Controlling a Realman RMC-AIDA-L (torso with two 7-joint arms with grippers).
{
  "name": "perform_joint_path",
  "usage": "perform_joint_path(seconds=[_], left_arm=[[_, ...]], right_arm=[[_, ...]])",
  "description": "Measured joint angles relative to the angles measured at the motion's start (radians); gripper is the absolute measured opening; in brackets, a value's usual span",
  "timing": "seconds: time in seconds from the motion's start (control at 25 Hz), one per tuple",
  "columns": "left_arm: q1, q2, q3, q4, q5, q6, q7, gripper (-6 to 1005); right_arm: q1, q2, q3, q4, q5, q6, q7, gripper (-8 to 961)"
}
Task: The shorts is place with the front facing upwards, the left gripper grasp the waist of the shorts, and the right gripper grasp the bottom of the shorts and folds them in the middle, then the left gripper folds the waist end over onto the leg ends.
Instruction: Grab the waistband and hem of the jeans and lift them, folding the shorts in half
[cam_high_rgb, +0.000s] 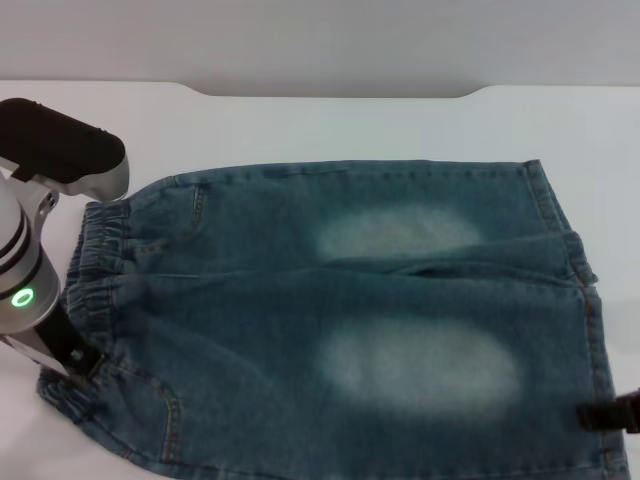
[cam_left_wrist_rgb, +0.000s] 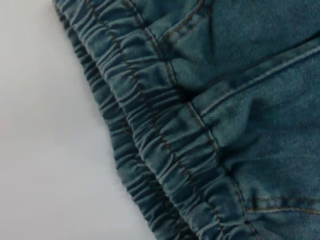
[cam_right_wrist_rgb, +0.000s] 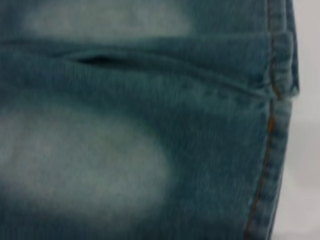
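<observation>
The shorts (cam_high_rgb: 340, 320) are spread flat on the white table (cam_high_rgb: 330, 125), waistband (cam_high_rgb: 85, 290) to the left, leg hems (cam_high_rgb: 585, 300) to the right. The left gripper (cam_high_rgb: 72, 355) is set down on the waistband's near corner; whether it is spread or pinching cannot be told. The right gripper (cam_high_rgb: 610, 413) is seen only as a dark tip at the near leg hem, its state likewise hidden. Bare table is left beyond the shorts' far and left edges.
</observation>
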Motion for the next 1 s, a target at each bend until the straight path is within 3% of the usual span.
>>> perform_joint_path(seconds=[1.0], left_arm=[[-0.015, 0.000, 0.008, 0.006, 0.000, -0.005, 0.003, 55]], right_arm=[[-0.011, -0.002, -0.030, -0.091, 0.037, -0.038, -0.001, 716]])
